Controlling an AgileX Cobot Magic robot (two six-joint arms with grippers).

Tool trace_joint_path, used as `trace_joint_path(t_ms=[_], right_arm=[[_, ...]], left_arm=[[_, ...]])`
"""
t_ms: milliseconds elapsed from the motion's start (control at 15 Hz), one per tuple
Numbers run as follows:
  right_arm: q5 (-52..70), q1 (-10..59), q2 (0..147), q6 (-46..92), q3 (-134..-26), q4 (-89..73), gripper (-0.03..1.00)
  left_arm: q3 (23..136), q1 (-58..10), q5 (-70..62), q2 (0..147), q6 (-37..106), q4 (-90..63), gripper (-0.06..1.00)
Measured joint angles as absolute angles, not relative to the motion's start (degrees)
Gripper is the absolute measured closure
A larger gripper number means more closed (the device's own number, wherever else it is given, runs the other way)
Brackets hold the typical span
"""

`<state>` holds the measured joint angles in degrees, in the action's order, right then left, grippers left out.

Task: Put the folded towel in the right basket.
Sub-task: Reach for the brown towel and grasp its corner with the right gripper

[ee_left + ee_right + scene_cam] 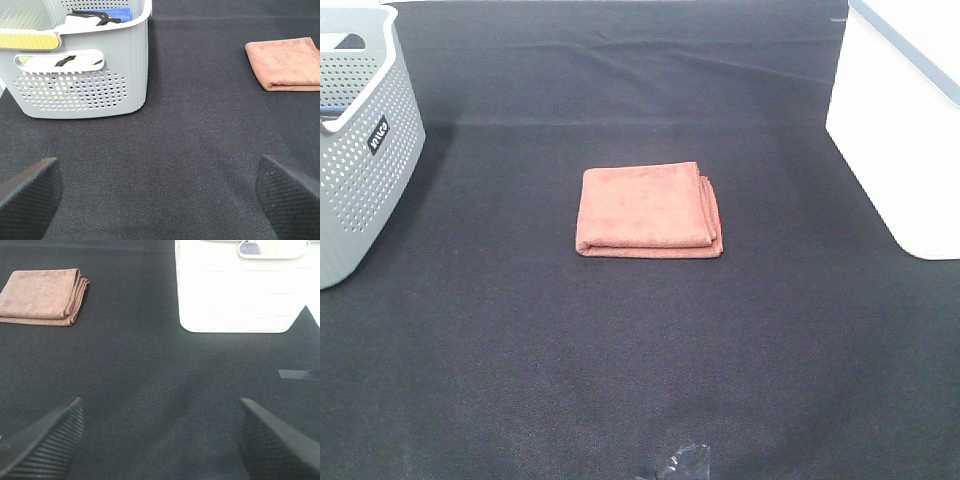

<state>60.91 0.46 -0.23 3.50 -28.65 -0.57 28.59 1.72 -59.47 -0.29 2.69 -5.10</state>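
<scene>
A folded rust-orange towel [648, 211] lies flat in the middle of the black cloth-covered table. It also shows in the left wrist view [285, 64] and the right wrist view [44, 296]. The white right basket [905, 130] stands at the right edge; it also shows in the right wrist view [243, 290]. Neither arm shows in the exterior high view. My left gripper [160, 197] is open and empty above bare cloth, well short of the towel. My right gripper [160, 437] is open and empty, with the towel and white basket ahead of it.
A grey perforated basket [360, 150] stands at the left edge; the left wrist view shows it [80, 65] holding cloths. A small shiny scrap [680, 462] lies near the table's front edge. A strip of tape [297, 374] lies on the cloth near the white basket.
</scene>
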Motion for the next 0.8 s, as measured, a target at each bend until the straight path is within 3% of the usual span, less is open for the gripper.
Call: trace_joint_path(t_ms=[800], right_arm=[[60.9, 0.5, -0.2, 3.5, -28.6, -0.6, 0.16]], left_arm=[[28.6, 1.7, -59.5, -0.3, 2.7, -5.1, -0.05]])
